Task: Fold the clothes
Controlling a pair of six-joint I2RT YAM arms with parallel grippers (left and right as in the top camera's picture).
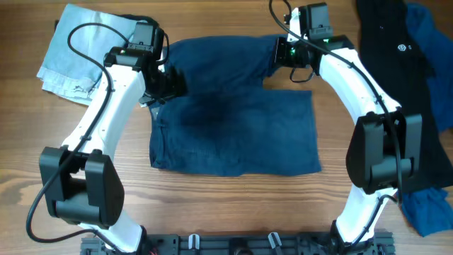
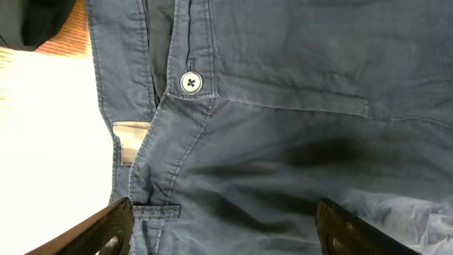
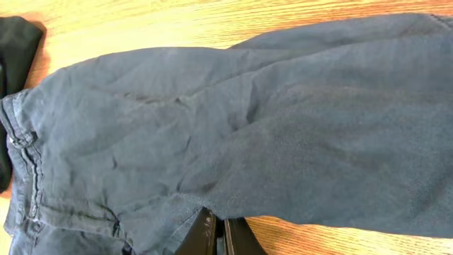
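Dark navy-blue shorts lie spread on the wooden table, one leg stretched toward the back right. My left gripper hovers over the waistband at the shorts' left end. In the left wrist view its fingers are wide open over the fly, below the white button. My right gripper is at the far leg's edge. In the right wrist view its fingers are shut on the edge of the shorts.
A light-blue denim garment lies at the back left with a black cloth beside it. A black garment with a small white logo and brighter blue cloth lie along the right edge.
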